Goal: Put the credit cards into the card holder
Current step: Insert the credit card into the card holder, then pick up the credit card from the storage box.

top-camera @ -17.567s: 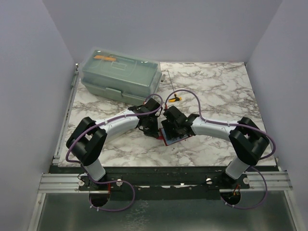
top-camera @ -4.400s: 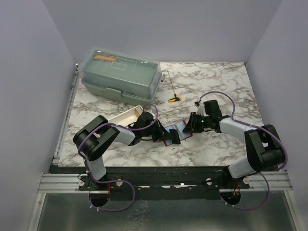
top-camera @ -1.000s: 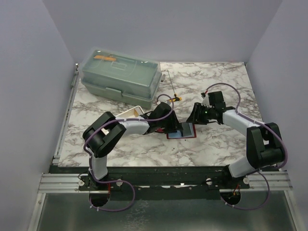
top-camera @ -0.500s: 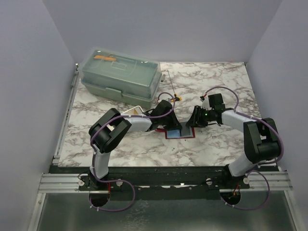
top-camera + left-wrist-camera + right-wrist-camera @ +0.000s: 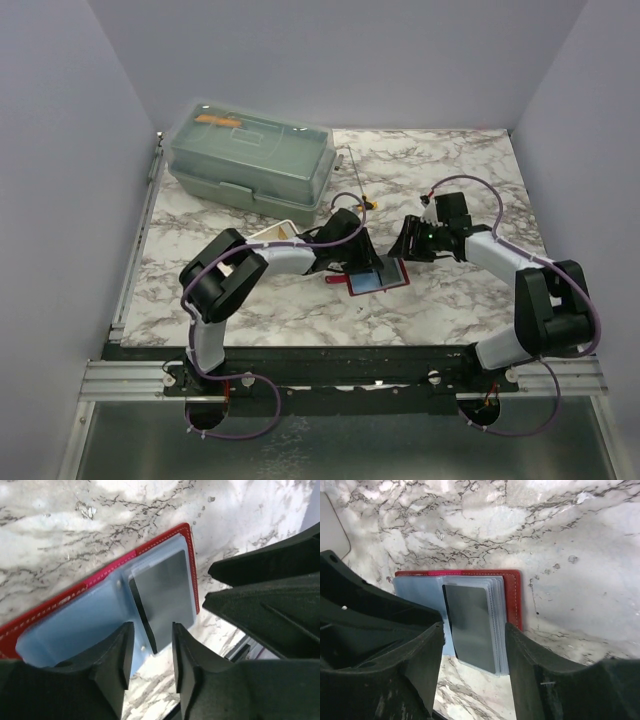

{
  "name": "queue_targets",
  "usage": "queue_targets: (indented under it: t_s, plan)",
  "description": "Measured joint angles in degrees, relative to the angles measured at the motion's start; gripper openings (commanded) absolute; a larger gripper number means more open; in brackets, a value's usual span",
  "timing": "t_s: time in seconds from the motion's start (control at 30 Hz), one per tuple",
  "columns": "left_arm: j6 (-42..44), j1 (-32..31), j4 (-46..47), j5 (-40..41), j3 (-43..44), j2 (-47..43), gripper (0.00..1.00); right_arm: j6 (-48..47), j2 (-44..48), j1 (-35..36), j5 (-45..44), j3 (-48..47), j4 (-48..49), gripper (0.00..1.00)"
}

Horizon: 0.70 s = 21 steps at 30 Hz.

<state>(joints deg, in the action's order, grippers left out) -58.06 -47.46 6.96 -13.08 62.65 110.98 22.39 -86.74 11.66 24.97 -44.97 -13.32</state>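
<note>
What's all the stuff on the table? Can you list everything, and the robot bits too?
card holder: one, red with clear bluish sleeves, lying open mid-table.
credit card: one seen, dark grey, on the holder's sleeves.
storage box: one, pale green, closed, back left of the table.
tray: one, cream-white, beside the left arm, partly hidden.
small tool: one, yellow handle with a thin shaft, behind the grippers.
table: one, white marble pattern.
left gripper: one, black, open, over the holder.
right gripper: one, black, open, over the holder from the other side.
</note>
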Motion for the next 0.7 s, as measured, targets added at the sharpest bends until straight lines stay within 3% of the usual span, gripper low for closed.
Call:
queue_targets:
  t_s: [0.03,0.13,0.17,0.4,0.57,0.7]
  plan:
    - [0.1,0.1,0.0,0.0,-0.2,-0.4,0.53,-0.2,0.7,0.0,-0.5,0.0,-0.4,0.59]
    - [0.3,0.5,-1.7,-0.5,-2.3,-4.7,0.85,-1.0,2.5,0.0,-1.9,0.0,-1.5,0.59]
    - [0.4,0.7,-2.8,-0.5,-2.8,-6.2,0.90,-1.3,2.8,0.0,-2.0,0.0,-1.8,0.59]
    - [3.9,5.2,-12.5,0.5,-5.8,-22.4,0.96,-2.6,3.2,0.0,-1.7,0.1,-1.9,0.59]
    - [6.6,17.4,-18.1,0.6,-10.8,-38.0,0.99,-3.0,3.4,0.0,-0.7,0.4,-1.7,0.60]
    - [8.3,25.5,-21.1,-0.4,-12.2,-41.7,0.99,-3.0,4.2,0.0,0.4,1.2,-1.7,0.60]
